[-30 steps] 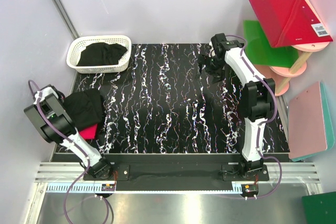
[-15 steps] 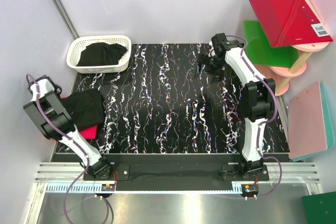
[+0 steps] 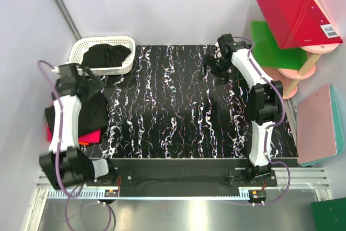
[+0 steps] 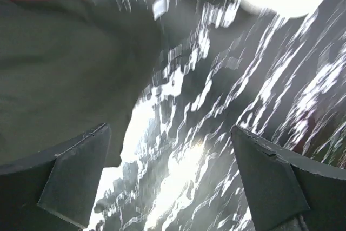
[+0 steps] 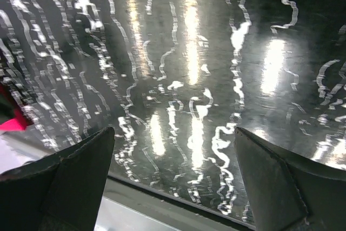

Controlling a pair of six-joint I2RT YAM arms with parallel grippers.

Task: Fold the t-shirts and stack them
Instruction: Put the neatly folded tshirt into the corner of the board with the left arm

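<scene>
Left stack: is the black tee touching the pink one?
Touching. Top view: the black t-shirt lies flat on the pink t-shirt, whose edge peeks out from beneath it along the near side.

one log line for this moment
left gripper open, empty | right gripper open, empty | folded shirt on pink shirt | crumpled shirt in basket

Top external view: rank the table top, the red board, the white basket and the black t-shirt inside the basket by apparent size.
1. table top
2. red board: narrowly ahead; it looks raised on the rack, so nearness may flatter it
3. white basket
4. black t-shirt
</scene>
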